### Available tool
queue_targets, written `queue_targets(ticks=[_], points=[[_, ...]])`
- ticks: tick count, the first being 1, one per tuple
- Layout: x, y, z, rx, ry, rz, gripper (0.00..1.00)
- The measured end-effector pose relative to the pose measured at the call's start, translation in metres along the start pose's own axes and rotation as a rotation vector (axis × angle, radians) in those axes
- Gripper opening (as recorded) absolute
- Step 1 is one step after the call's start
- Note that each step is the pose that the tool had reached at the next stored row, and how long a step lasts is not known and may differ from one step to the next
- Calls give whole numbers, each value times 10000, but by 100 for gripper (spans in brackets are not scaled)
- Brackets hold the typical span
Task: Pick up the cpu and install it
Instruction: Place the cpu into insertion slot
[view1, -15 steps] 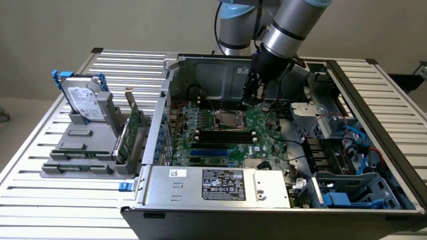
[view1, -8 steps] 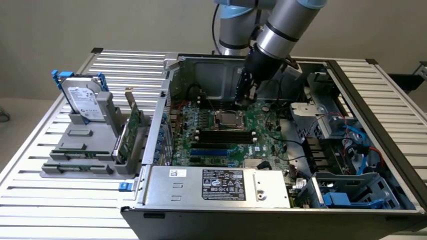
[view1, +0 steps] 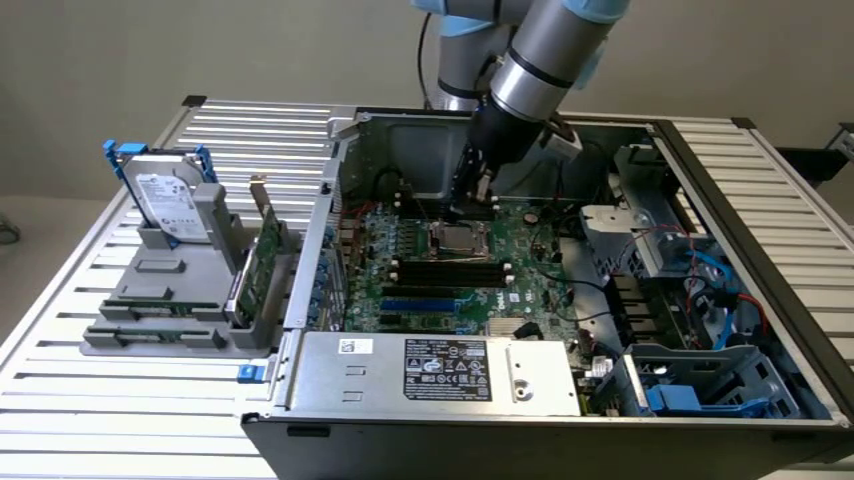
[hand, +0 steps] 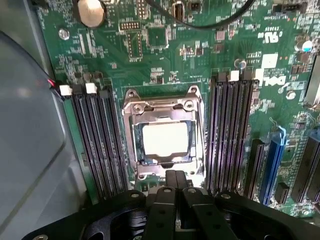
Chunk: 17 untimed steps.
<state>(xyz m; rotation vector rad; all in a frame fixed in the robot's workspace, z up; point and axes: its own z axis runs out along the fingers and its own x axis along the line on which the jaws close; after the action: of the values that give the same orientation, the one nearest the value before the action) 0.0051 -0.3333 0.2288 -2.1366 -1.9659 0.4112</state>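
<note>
Slatted table carries the open case, laid board-up so the arm can reach straight down. Cpu lies flat inside the socket, seemingly seated. Gripper, fingers pressed together and empty, hovers just beside the socket's edge.

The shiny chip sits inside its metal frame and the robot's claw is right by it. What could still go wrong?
The shut gripper hangs close by the socket frame; a push downward could scrape it or the cpu.
Whether the cpu lies flat I cannot judge; if crooked, pressing might harm it.
Memory slots stand close on both sides, so sideways drift could bump them.
</note>
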Motion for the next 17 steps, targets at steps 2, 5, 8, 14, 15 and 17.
queue_targets(ticks=[2,5,8,14,15,17], points=[[-4,-54,31,21,7,-9,11],[-5,-78,67,27,46,-25,11],[-3,-67,103,33,117,-53,11],[0,-65,157,53,395,-159,11],[0,-72,174,54,397,-160,11],[0,-83,208,54,399,-159,11]])
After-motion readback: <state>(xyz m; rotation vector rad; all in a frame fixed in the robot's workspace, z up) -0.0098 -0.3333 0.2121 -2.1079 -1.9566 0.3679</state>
